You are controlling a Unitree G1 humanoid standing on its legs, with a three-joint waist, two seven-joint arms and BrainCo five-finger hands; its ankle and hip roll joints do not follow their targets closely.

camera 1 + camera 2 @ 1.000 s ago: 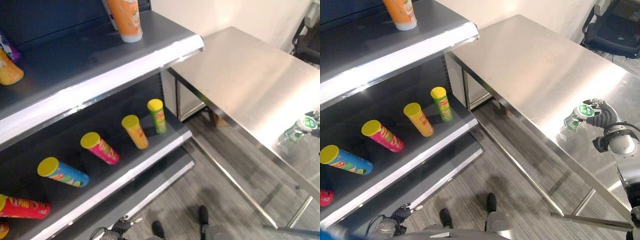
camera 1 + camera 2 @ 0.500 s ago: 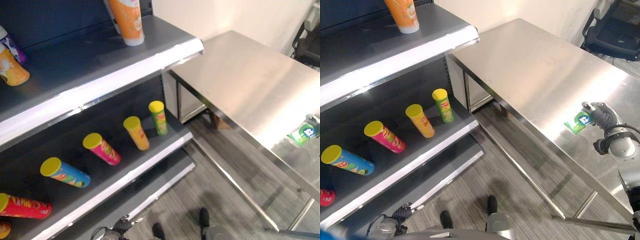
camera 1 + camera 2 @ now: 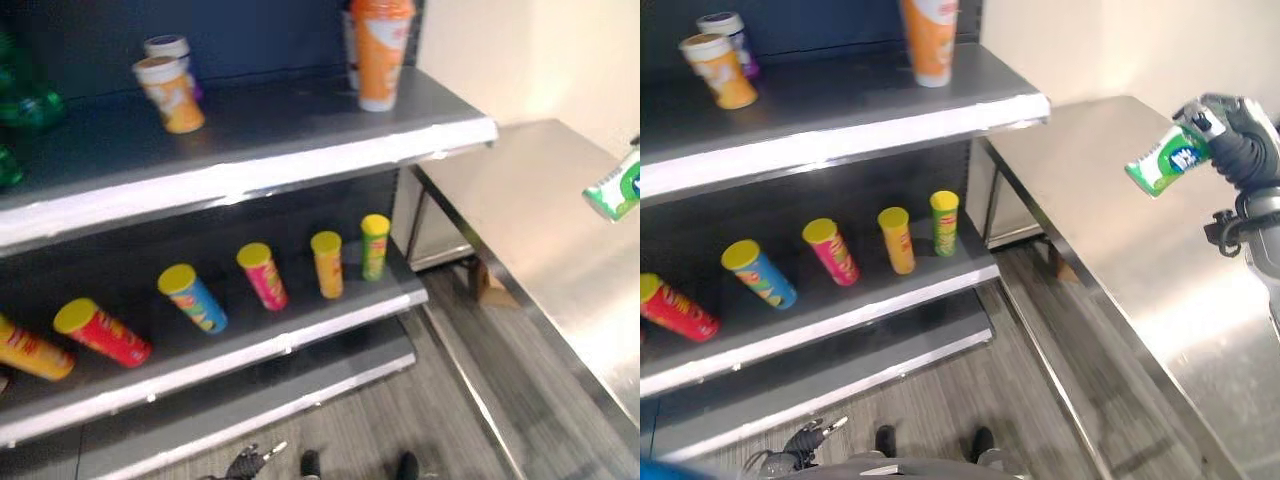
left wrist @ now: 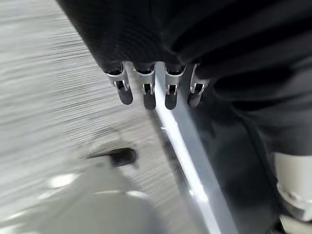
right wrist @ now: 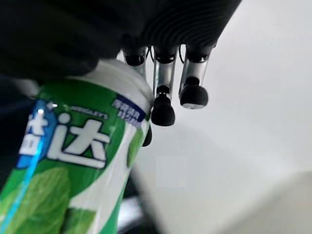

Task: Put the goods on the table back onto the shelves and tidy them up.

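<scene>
- The robot's right hand (image 3: 1237, 140) is holding a green-and-white canister (image 3: 1162, 162) in the air above the steel tabletop (image 3: 1140, 250), its fingers (image 5: 164, 92) curling round the canister's upper end, so the item is hanging tilted and clear of the surface.
- The canister is sitting well apart from the shelves, off to their right side, which suggests it is being carried across from the tabletop for restocking rather than being set down.
- The left hand (image 4: 156, 90) is hanging low beside the shelving unit with its fingers straight and relaxed, gripping nothing, apparently idle while the other arm is doing the carrying.
- On the upper shelf (image 3: 300, 165), a tall orange tub (image 3: 379, 50) is standing upright near the right end, and two smaller cups (image 3: 168, 85) are standing further left.
- On the lower shelf (image 3: 300, 335), a row of snack tubes (image 3: 262, 275) is standing upright, yellow lids on top, with a green one (image 3: 374, 245) at the right end.
- Open space is showing on the upper shelf between the tub and the cups, which looks the likeliest place for the canister to go.
</scene>
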